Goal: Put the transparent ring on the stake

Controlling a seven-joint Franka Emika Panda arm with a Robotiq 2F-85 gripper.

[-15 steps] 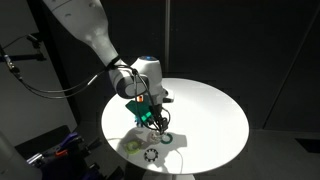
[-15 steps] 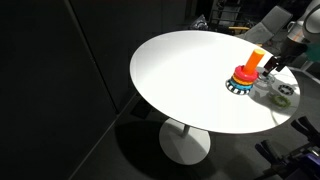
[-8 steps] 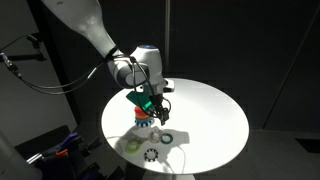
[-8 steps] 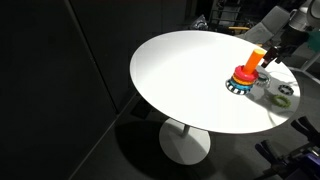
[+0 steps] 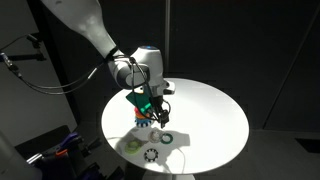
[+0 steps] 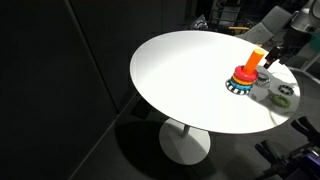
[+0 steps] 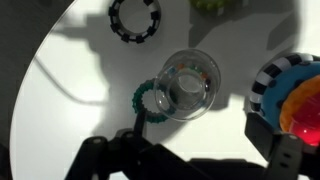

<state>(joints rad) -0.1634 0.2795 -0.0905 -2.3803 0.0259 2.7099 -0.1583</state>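
Observation:
The transparent ring (image 7: 188, 85) shows in the wrist view as a clear circle on the white table, overlapping the edge of the green ring (image 7: 148, 98). The stake (image 7: 298, 100), with stacked coloured rings around it, is at the right edge there. In an exterior view its orange peg rises from the ring stack (image 6: 246, 75). My gripper (image 7: 205, 145) hovers above the table with its fingers wide apart and nothing between them. It is beside the stake in both exterior views (image 5: 152, 110) (image 6: 272, 60).
A black-and-white dotted ring (image 7: 135, 18) (image 5: 151, 154) and a yellow-green object (image 7: 210, 5) (image 5: 130, 146) lie near the edge of the round white table (image 5: 210, 110). The green ring also shows in one exterior view (image 5: 166, 138) (image 6: 283, 99).
My gripper rose from low over the rings a second ago and shifted a little toward the stake. It has hardly moved in the last half second.

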